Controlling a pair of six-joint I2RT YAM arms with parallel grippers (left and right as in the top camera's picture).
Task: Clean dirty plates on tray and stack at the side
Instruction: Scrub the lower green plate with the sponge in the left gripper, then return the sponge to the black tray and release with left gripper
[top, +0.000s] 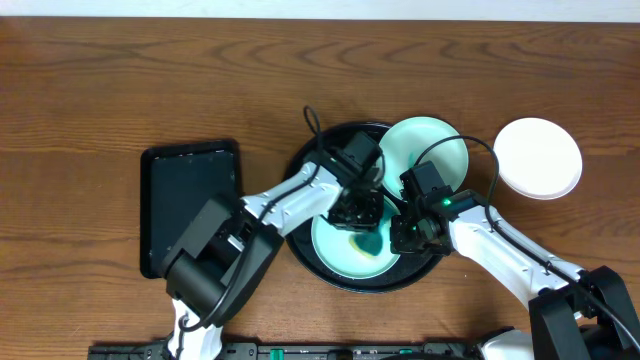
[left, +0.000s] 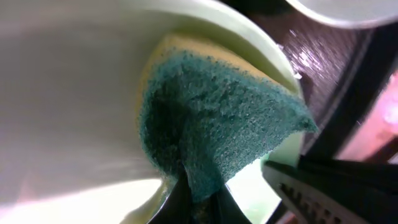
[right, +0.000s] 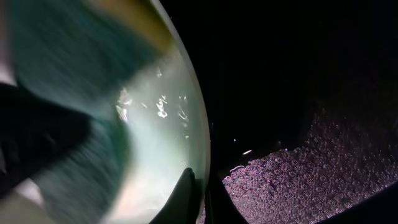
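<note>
So the near plate (top: 345, 255) is the pale-mint one lying in the round black tray (top: 300, 170), on the side closest to the robot. From overhead you only get a teal patch (top: 372, 243) on it, next to the two hands.

The left wrist view is where it makes sense. The left hand (left: 202, 199) is clamped on a sponge (left: 217, 124), green scrubby face with a yellow layer behind it, pressed against the plate's inner surface (left: 74, 93). From above, that hand (top: 357, 212) mostly covers the sponge.

The right wrist view shows something the others don't: the right hand (right: 196, 199) is pinching the plate's rim (right: 200, 155), with one finger inside and one outside. The glaze (right: 161, 143) looks wet and shiny.

A second mint plate (top: 430, 150) sits over the tray's far-right rim, partly in and partly out. A white plate (top: 540, 158) is on the table (top: 100, 80) to the right, clear of the tray. A rectangular black tray (top: 190, 205) lies to the left.
</note>
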